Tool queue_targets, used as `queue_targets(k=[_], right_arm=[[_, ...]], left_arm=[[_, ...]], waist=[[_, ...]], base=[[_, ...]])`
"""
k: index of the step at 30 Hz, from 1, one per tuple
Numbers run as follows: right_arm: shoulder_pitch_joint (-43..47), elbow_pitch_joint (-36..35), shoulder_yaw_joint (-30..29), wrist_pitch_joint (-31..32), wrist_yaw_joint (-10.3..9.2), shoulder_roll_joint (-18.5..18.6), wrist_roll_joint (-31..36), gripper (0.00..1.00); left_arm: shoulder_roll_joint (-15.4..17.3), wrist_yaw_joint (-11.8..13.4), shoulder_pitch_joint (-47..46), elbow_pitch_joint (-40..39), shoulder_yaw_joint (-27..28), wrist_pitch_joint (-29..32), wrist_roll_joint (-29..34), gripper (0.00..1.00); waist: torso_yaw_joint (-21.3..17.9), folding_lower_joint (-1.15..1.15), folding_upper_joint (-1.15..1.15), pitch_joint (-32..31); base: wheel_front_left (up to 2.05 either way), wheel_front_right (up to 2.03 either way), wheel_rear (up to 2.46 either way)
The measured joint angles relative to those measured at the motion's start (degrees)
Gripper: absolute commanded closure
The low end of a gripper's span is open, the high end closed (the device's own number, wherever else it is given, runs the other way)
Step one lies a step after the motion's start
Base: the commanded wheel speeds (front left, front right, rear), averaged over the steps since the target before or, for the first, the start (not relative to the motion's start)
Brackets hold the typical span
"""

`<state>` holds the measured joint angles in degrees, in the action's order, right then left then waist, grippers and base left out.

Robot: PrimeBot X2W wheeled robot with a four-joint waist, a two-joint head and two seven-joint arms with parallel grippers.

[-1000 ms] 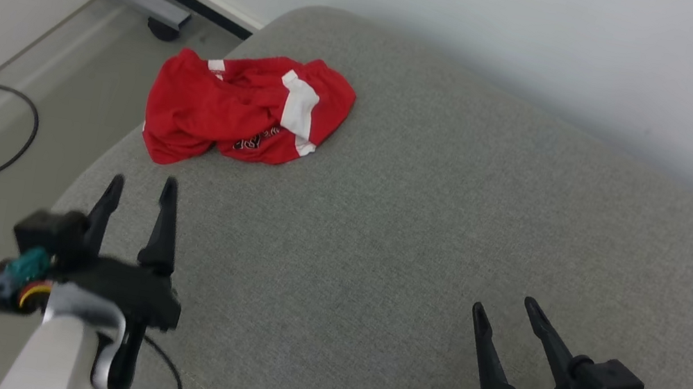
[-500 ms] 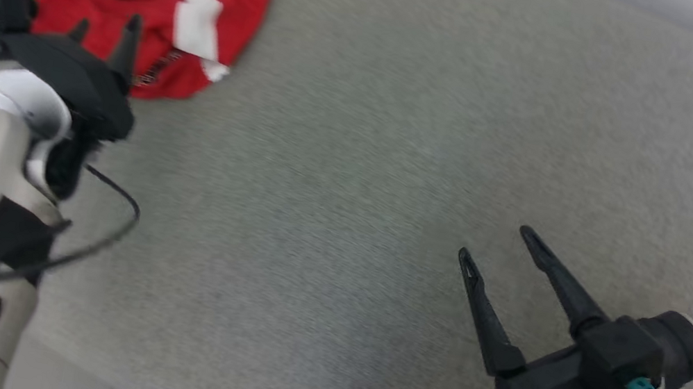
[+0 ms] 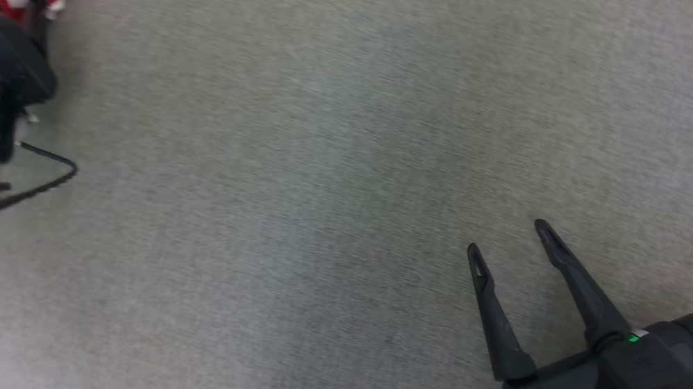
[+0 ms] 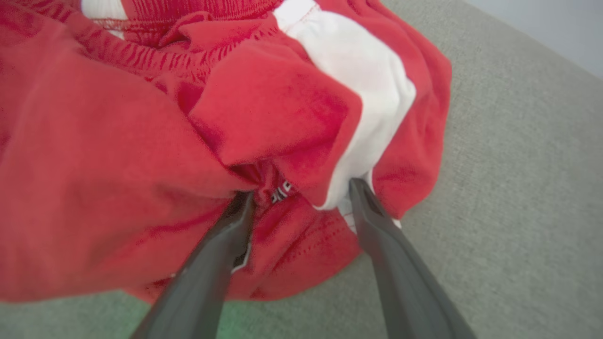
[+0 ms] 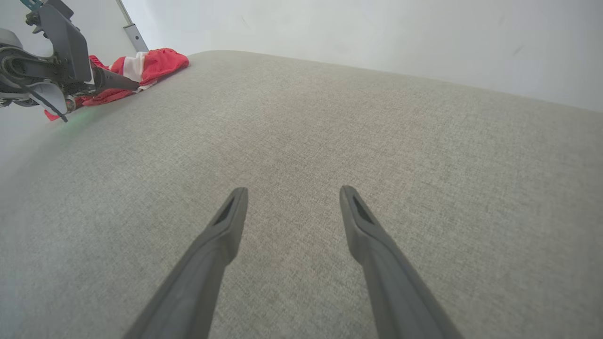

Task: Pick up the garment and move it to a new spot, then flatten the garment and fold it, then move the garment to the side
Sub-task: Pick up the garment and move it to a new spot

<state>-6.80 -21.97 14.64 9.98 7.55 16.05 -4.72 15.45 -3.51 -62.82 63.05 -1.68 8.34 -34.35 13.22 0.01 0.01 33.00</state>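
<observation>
A crumpled red garment (image 4: 118, 141) with a white panel is seen at the upper left of the head view, lying on a grey fabric surface (image 3: 326, 149). The left fingers (image 4: 391, 254) are spread wide, with their tips pushed among the garment's folds at the centre of the left wrist view and nothing clamped. The right fingers (image 3: 575, 278) are held wide open and empty at the lower right of the head view, well apart from the garment.

One garment (image 4: 118, 117), one table top, two hands: left hand (image 4: 301, 190), right hand (image 3: 505, 235).
</observation>
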Motion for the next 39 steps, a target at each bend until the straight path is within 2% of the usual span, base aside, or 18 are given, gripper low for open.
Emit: queue_targets(k=[1, 2, 3, 13, 20, 22, 28, 31, 36, 39], right_arm=[[-0.12, 0.37, 0.29, -0.21, 0.00, -0.04, -0.04, 0.00], [-0.27, 0.71, 0.57, -0.49, 0.00, -0.05, -0.11, 0.00], [-0.41, 1.05, 0.74, -0.69, 0.00, -0.15, -0.31, 0.00], [-2.70, 5.41, 2.24, -3.80, 0.00, -2.07, -1.99, 0.00], [-3.01, 11.41, 2.21, -8.12, 0.00, -5.38, -3.34, 0.00], [-2.35, 13.78, 1.32, -9.70, 0.00, -7.19, -3.50, 0.00], [0.32, 16.52, -1.85, -11.89, 0.00, -9.42, -3.54, 0.00], [2.81, 17.02, -4.25, -12.16, 0.00, -10.14, -3.24, 0.00], [5.28, 16.58, -6.31, -11.65, 0.00, -11.04, -2.46, 0.00], [5.86, 15.74, -6.41, -10.99, 0.00, -11.26, -2.05, 0.00]], left_arm=[[0.41, 0.16, -0.31, 0.52, -0.03, -0.20, 0.08, 0.13], [0.78, 0.31, -0.68, 0.87, -0.11, -0.26, 0.11, 0.78], [1.04, 0.30, -0.94, 1.01, -0.23, -0.66, 0.33, 1.00], [4.21, -2.09, -2.16, 1.13, -3.04, -1.24, 2.36, 1.00], [8.23, -3.50, -3.87, -5.10, -6.50, -0.20, 4.12, 1.00], [9.15, -3.58, -4.45, -9.20, -7.53, 0.71, 4.09, 1.00], [7.37, -3.83, -4.52, -20.12, -10.03, 4.09, 2.22, 1.00], [5.04, -3.90, -3.69, -26.25, -10.74, 4.98, -0.26, 1.00], [0.96, -3.77, -0.26, -35.96, -12.10, 6.05, -2.15, 1.00], [-0.90, -2.79, 2.60, -41.78, -13.80, 6.36, -2.44, 1.00]], waist=[[-0.55, 0.00, 0.00, 0.38], [-1.05, -0.01, 0.00, 0.66], [-1.51, -0.01, 0.00, 0.85], [-2.57, 0.00, 0.00, -2.58], [-3.08, -0.01, -0.01, -8.91], [-3.71, -0.02, -0.01, -12.39], [-6.02, -0.02, -0.02, -19.46], [-7.90, -0.03, -0.02, -22.59], [-12.55, -0.03, -0.02, -26.26], [-15.89, -0.03, -0.02, -27.79]], base=[[0.00, 0.00, 0.00], [0.00, 0.00, 0.00], [0.00, 0.00, 0.00], [0.00, 0.00, 0.00], [0.00, 0.00, 0.00], [0.00, 0.00, 0.00], [0.00, 0.00, 0.00], [0.00, 0.00, 0.00], [0.00, 0.00, 0.00], [0.00, 0.00, 0.00]])
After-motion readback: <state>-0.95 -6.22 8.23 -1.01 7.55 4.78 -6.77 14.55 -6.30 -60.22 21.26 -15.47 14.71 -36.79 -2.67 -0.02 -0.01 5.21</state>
